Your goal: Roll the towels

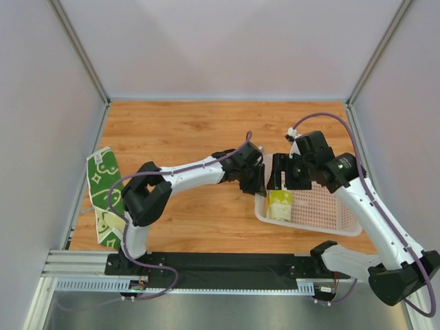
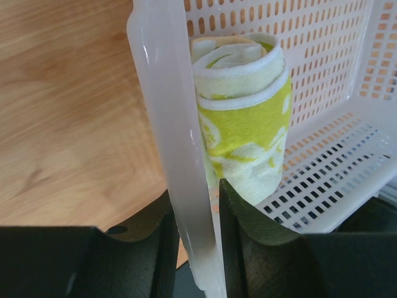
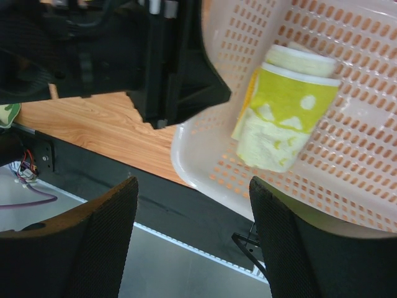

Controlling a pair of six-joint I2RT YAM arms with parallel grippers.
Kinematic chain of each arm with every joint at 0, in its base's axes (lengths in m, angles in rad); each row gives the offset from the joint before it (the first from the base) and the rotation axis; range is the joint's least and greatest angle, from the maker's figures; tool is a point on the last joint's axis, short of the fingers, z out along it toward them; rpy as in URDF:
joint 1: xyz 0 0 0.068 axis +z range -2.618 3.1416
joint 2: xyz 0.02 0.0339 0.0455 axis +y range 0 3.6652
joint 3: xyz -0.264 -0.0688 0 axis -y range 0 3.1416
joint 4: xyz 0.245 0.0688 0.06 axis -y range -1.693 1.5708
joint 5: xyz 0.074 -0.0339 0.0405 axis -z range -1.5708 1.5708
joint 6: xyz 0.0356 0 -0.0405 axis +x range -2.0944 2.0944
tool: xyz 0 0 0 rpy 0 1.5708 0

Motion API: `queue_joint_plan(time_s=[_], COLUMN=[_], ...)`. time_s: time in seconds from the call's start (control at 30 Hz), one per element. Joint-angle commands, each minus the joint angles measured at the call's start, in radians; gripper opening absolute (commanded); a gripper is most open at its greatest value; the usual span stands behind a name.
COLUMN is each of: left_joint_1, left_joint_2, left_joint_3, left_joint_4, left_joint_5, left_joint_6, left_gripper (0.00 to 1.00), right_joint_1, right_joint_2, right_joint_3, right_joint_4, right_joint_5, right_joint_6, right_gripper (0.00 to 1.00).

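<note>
Light: bright, even, from above. White walls (image 1: 227, 41) pale and flat, no glare spots. Wooden table (image 1: 172, 130) evenly lit, with only a soft, faint shadow beneath the left arm (image 1: 196, 170). Overhead view sharp edge to edge; frame posts lean outward toward the corners. Left wrist view: basket (image 2: 167, 124) rim close to the lens, glowing, slightly washed out and soft; rolled yellow towel (image 2: 245, 105) in good focus. Right wrist view: mostly sharp and clear, only the other gripper at upper left blurred; dark fingers (image 3: 80, 248) at the bottom underexposed, detail lost.
</note>
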Motion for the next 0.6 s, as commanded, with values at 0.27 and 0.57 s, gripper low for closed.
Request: queue_joint_plan(time_s=[0.27, 0.57], left_joint_1=[-0.122, -0.155], left_joint_2=[0.185, 0.242], left_joint_3=[0.239, 0.325], left_joint_4=[0.147, 0.137], left_joint_5=[0.105, 0.119], left_joint_6=[-0.245, -0.229], left_gripper=[0.36, 0.38], right_joint_1=[0.006, 0.005], right_joint_2=[-0.071, -0.086], right_joint_3=[0.070, 0.129], right_joint_4=[-0.056, -0.049], right_joint_5=[0.082, 0.065], right_joint_6=[-0.003, 0.002], right_gripper=[0.74, 0.77])
